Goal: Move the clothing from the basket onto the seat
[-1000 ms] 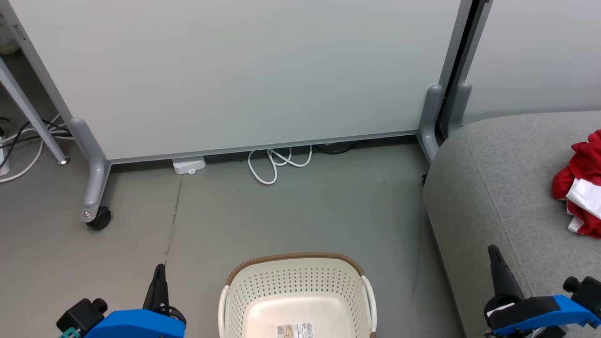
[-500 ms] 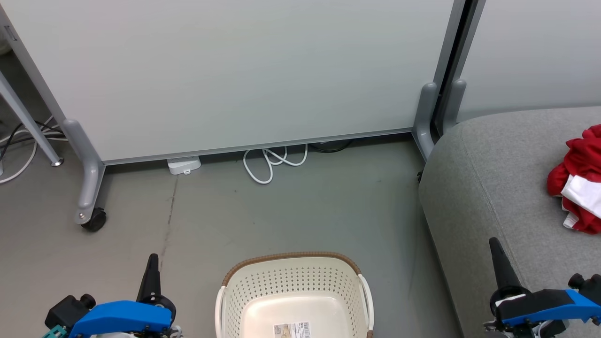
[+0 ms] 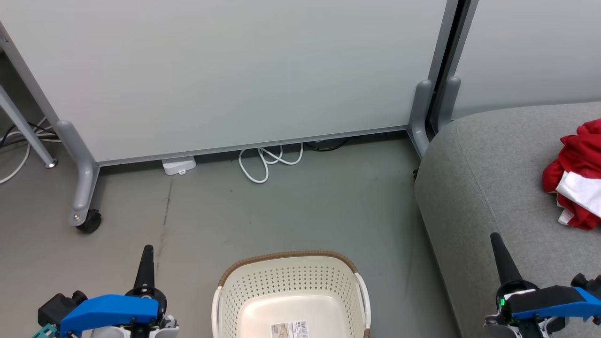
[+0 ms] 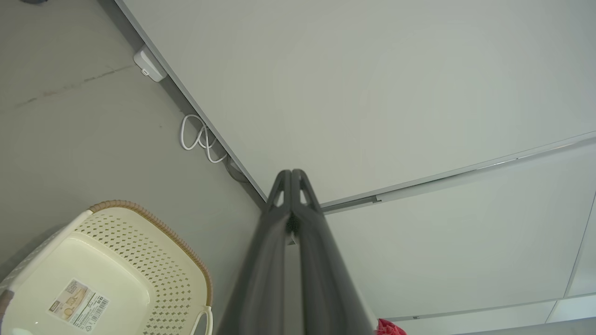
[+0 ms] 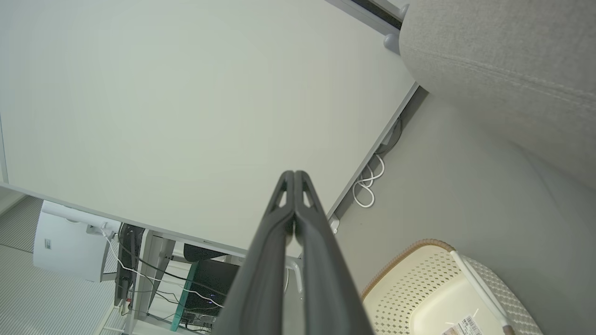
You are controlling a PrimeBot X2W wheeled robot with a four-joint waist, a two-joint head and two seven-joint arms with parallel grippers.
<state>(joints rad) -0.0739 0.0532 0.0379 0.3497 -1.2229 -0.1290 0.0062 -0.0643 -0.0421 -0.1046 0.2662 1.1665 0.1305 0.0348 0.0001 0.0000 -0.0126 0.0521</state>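
Head view: red clothing (image 3: 575, 180) lies crumpled on the soft grey fabric sofa (image 3: 493, 178), far right; the perforated plastic basket (image 3: 291, 281), near centre, looks empty.
Left wrist view: left hand (image 4: 292, 174) closed, holding nothing.
Right wrist view: right hand (image 5: 294, 177) closed, also empty.
Advice: task seems done; keep both hands clear of the basket.

The right gripper (image 5: 294, 173) is seen with jaws pressed together; the basket (image 5: 409, 284) is set on the floor (image 5: 447, 186), near the seat (image 5: 503, 60).
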